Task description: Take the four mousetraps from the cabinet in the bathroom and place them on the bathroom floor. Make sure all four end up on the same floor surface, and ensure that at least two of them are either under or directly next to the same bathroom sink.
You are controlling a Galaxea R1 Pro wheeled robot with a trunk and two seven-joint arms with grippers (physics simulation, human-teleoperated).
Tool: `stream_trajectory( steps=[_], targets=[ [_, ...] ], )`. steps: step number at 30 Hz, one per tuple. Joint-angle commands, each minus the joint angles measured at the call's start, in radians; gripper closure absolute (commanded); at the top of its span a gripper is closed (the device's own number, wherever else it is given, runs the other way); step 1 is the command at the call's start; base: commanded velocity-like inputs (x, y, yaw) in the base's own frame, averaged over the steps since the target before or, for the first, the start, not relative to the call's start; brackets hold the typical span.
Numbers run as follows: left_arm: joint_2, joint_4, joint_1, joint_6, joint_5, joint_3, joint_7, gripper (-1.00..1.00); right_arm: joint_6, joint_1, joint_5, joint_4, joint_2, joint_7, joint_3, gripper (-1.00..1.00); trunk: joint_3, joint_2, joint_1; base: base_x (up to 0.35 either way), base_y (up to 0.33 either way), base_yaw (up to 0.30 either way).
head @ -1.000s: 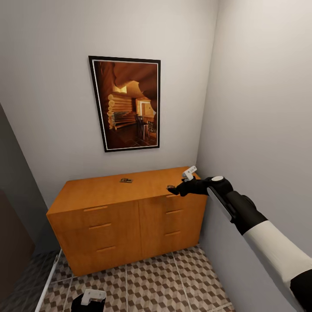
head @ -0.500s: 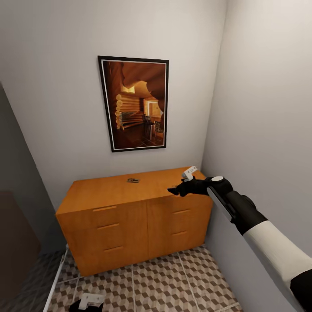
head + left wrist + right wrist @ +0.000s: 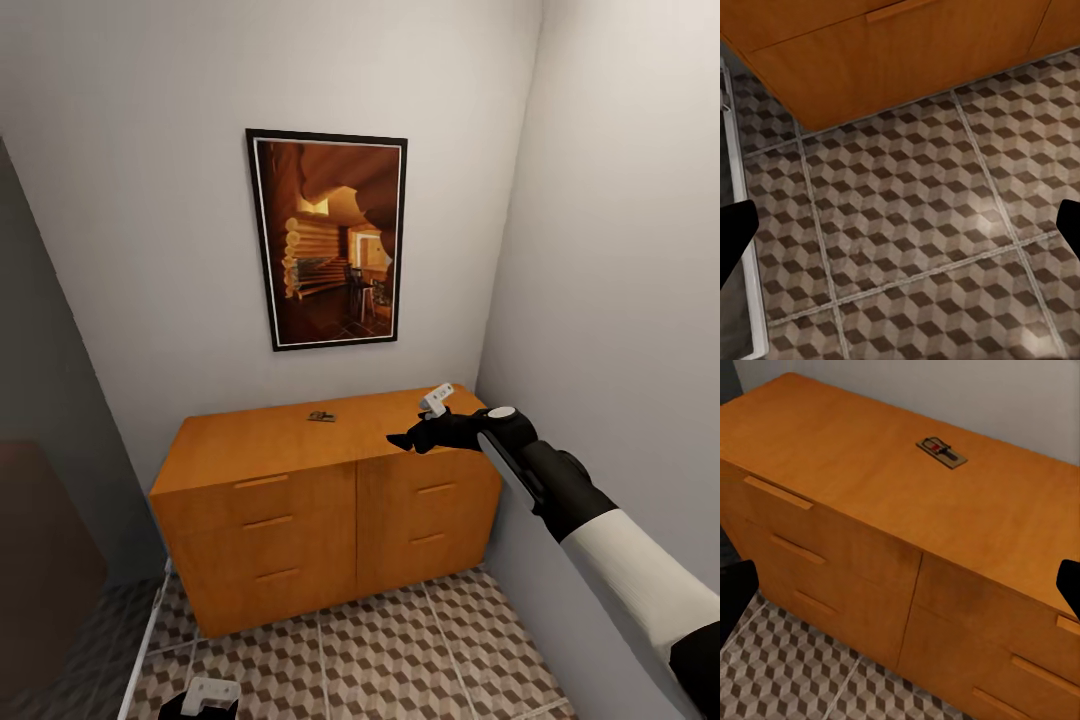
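One mousetrap lies flat on top of the orange-brown cabinet, toward the back near the wall. In the right wrist view the mousetrap shows dark wire and a red spot on the cabinet. My right gripper hovers open over the cabinet's front right part, right of the trap and apart from it; its dark fingertips stand wide with nothing between them. My left gripper hangs low and open over the cube-patterned bathroom floor, in front of the cabinet. The sink is out of view.
A framed picture hangs on the wall above the cabinet. A grey wall runs close along my right arm. Left of the tiles lie a white strip and a dark grey floor patch.
The whole head view has shifted: cabinet and picture sit further right in it, so the camera has moved. My right arm keeps its pose, now further from the cabinet's right end.
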Motion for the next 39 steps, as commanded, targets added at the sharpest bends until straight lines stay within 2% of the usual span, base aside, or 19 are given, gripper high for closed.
stream_trajectory(
  steps=[1, 21, 39],
  targets=[
    [-0.001, 0.003, -0.001, -0.005, 0.005, -0.008, 0.001, -1.00, 0.005, -0.001, -0.006, -0.001, -0.001, -0.002, 0.002, -1.00, -0.002, -0.002, 0.001, 0.000, 0.013, 0.000],
    [-0.001, 0.003, -0.001, -0.005, 0.005, -0.008, 0.001, -1.00, 0.004, 0.000, 0.000, 0.021, -0.003, -0.003, 0.001, -1.00, -0.005, -0.002, 0.001, 0.000, 0.002, 0.021],
    [-0.001, 0.003, -0.001, -0.005, 0.005, -0.008, 0.001, -1.00, 0.004, 0.000, 0.001, 0.028, -0.001, -0.006, 0.001, -1.00, -0.029, -0.002, 0.001, 0.000, 0.000, 0.089]
  ],
)
